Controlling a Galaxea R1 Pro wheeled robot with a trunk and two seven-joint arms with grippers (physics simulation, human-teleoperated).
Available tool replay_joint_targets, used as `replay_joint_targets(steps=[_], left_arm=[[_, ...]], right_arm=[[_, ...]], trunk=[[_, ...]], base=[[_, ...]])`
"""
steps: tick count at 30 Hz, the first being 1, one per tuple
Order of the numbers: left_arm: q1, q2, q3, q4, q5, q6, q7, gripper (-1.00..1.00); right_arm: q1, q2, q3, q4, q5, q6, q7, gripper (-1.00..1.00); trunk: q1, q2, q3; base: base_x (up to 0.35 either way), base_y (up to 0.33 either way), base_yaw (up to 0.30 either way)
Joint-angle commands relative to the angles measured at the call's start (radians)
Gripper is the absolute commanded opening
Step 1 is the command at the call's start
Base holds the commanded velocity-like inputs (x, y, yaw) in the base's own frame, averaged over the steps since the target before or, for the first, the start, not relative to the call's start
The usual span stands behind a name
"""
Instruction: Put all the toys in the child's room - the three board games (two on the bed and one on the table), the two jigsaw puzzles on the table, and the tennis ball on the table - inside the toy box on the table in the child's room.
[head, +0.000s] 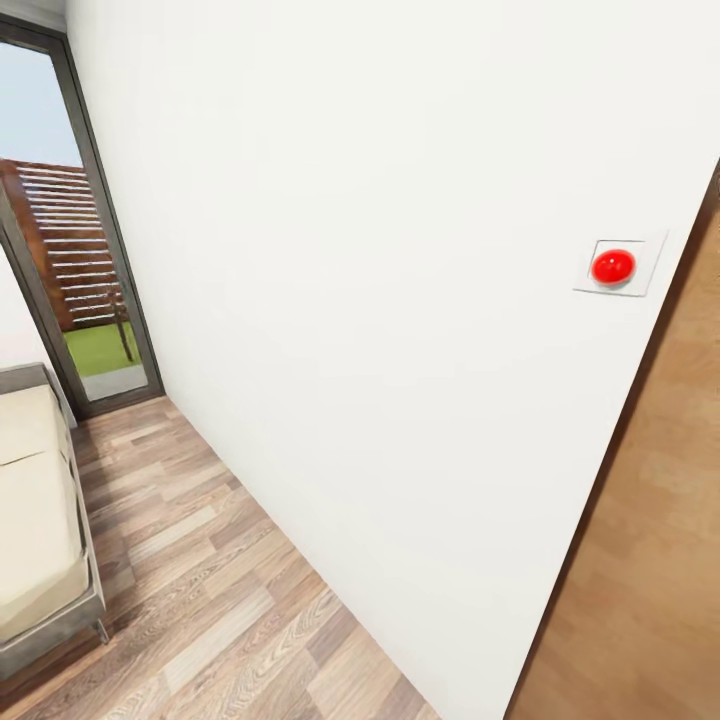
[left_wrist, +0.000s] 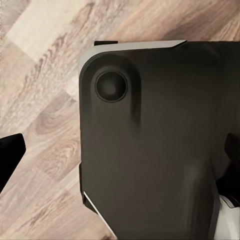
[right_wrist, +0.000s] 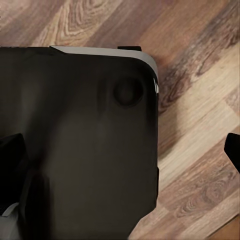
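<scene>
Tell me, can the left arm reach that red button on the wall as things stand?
Probably not. The left gripper hangs open, pointing down over the robot's dark base and the floor, while the red button sits up on the wall.

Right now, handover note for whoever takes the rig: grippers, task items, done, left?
Left gripper: open, empty, hanging over the robot's black base.
Right gripper: open, empty, same pose.
Head view: white wall with a red button, wood floor, bed edge, glass door.
Toys, toy box, table: not visible, so progress is unconfirmed.
Left: find the table, then load the toys.
</scene>
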Motion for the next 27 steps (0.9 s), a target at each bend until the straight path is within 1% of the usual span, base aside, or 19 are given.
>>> replay_joint_targets(steps=[1,14,23,27], left_arm=[[0.0,0.0,0.001,0.0,0.0,-0.003,0.0,1.0],[0.0,0.003,0.003,0.0,0.0,-0.006,0.0,1.0],[0.0,0.003,-0.004,-0.002,-0.003,-0.006,0.0,1.0],[0.0,0.003,-0.006,-0.002,-0.004,-0.005,0.0,1.0]], right_arm=[[0.0,0.001,0.001,0.0,0.0,-0.002,-0.003,1.0],[0.0,0.001,0.0,0.0,0.0,-0.002,-0.003,1.0],[0.0,0.001,0.001,0.0,0.001,-0.003,-0.003,1.0],[0.0,0.0,0.002,0.0,0.003,-0.021,-0.003,1.0]], trunk=[[-0.004,0.007,0.002],[-0.054,0.098,0.043],[-0.088,0.161,0.071],[-0.104,0.189,0.084]], base=[[0.0,0.0,0.0],[0.0,0.0,0.0],[0.0,0.0,0.0],[0.0,0.0,0.0]])
